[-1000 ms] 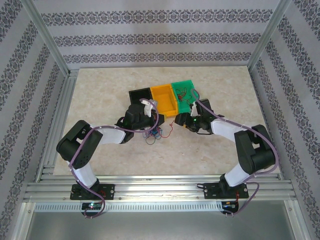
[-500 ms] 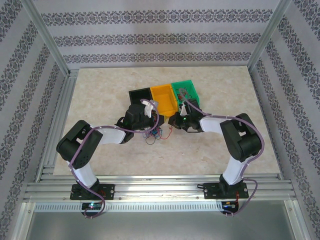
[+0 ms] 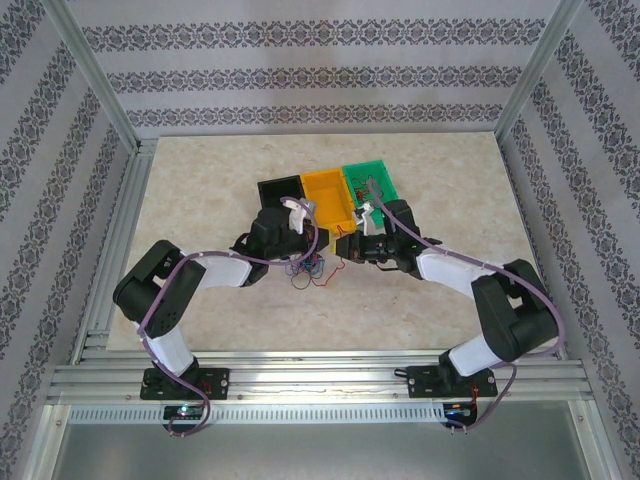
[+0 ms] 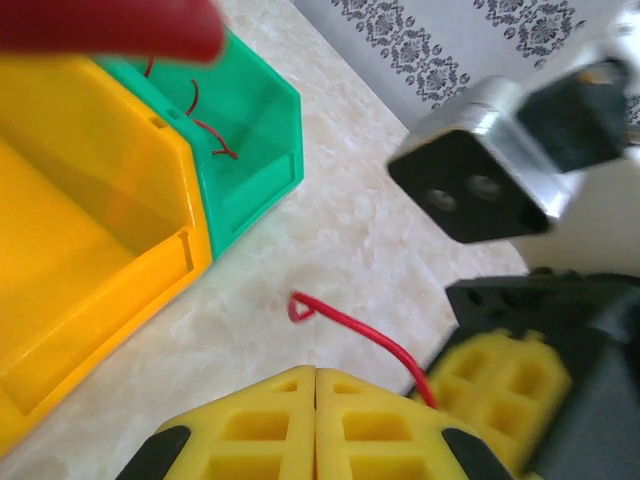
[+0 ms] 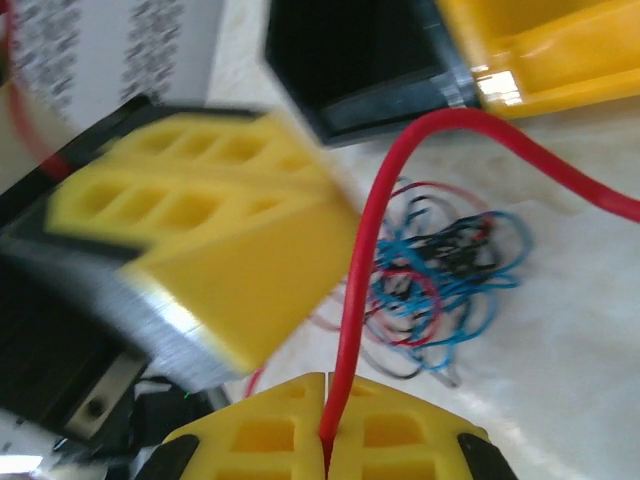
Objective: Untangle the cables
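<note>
A small tangle of thin blue, red and dark cables (image 3: 308, 268) lies on the table just in front of the bins, seen close up as cables (image 5: 440, 285). My right gripper (image 5: 325, 438) is shut on one red cable (image 5: 372, 225) that arches up and off to the right. That red cable (image 4: 345, 322) also runs across the table to the right gripper's fingers (image 4: 495, 385). My left gripper (image 4: 316, 372) is shut, with nothing visible between its pads. From above, the left gripper (image 3: 303, 250) stands over the tangle and the right gripper (image 3: 348, 246) is just right of it.
A black bin (image 3: 280, 190), an orange bin (image 3: 330, 197) and a green bin (image 3: 372, 183) stand in a row behind the tangle. Thin red wires (image 4: 205, 125) lie in the green bin (image 4: 250, 130). The two grippers are very close together.
The right arm swung left from the green bin's front toward the tangle and its gripper closed on the red cable. The left arm has stayed put.
</note>
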